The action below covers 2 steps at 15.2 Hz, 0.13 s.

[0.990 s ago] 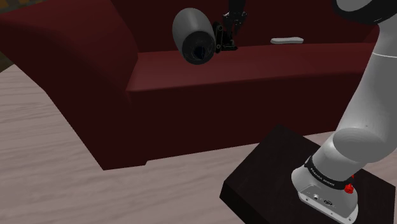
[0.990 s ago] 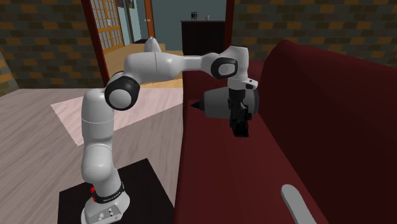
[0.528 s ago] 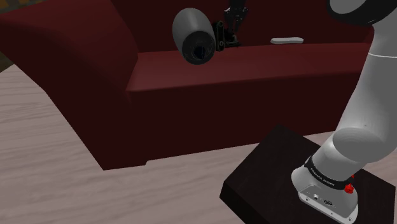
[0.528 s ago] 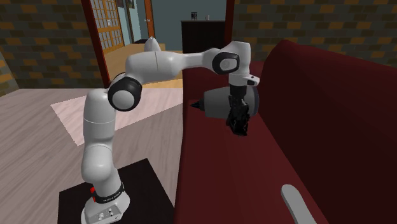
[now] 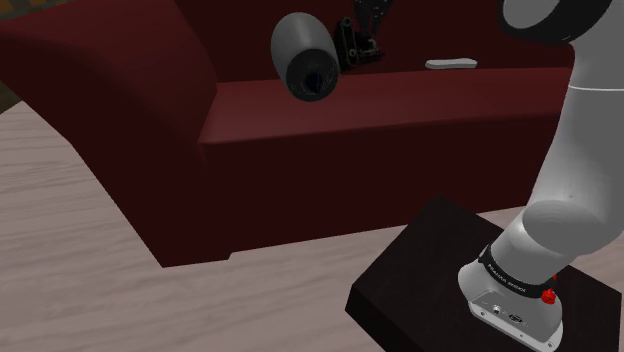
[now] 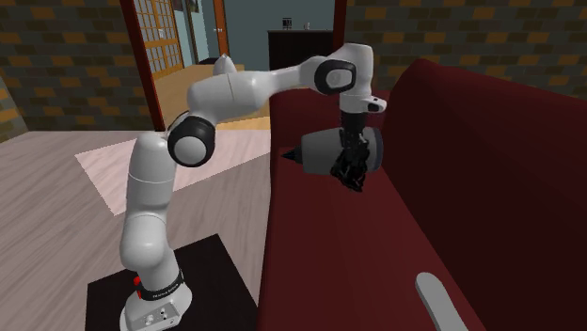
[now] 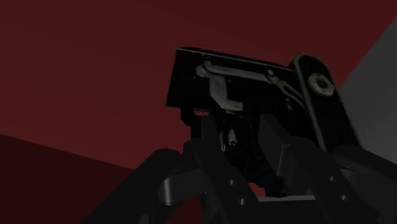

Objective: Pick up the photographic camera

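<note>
– Gripper (image 7: pixel 243 145) state?
– Clenched on the black photographic camera (image 7: pixel 219 73). The wrist view shows its body clasped from either side.
– Start big, then. What is the largest thing?
– Dark red sofa (image 5: pixel 120 90), stretching across the shoulder view from 9 to 3 o'clock, on a pale wood-plank floor (image 5: pixel 70 260).
– Next?
– White arm (image 5: pixel 590 130), standing up from 5 o'clock in that view and bent over the seat. Its dark box stand (image 5: pixel 410 270) sits on the floor in front of the sofa.
– On the seat?
– Grey cylinder (image 5: pixel 298 48), lying on its side near the backrest, with its dark end turned toward that view.
– And the camera?
– At the cylinder's 3 o'clock, just beside it, tilted and hanging under the gripper. It looks clear of the seat, though the gap is hard to judge.
– Anything smaller?
– Flat pale grey thing (image 5: pixel 450 64) on the seat at the camera's 3 o'clock, well apart from it. I cannot tell what it is.
</note>
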{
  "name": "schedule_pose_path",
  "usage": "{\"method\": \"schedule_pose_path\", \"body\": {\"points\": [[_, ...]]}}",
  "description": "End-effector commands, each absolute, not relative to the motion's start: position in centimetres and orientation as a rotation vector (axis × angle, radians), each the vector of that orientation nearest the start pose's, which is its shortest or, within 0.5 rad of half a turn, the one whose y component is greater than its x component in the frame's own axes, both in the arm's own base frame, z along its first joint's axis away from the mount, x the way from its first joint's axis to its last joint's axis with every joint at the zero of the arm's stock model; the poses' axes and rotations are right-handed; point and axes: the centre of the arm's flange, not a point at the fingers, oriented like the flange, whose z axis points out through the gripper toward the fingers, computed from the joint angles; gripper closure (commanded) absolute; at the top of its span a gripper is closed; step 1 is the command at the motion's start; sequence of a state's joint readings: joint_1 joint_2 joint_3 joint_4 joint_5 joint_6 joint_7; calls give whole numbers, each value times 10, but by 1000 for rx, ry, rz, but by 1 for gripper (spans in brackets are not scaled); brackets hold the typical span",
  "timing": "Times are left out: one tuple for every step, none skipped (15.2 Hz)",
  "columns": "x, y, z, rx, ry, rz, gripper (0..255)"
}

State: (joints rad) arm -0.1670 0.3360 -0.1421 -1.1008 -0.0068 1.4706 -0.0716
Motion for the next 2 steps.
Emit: {"method": "schedule_pose_path", "body": {"points": [[616, -178, 642, -3180, 367, -44, 255], [616, -178, 642, -3180, 367, -44, 255]]}}
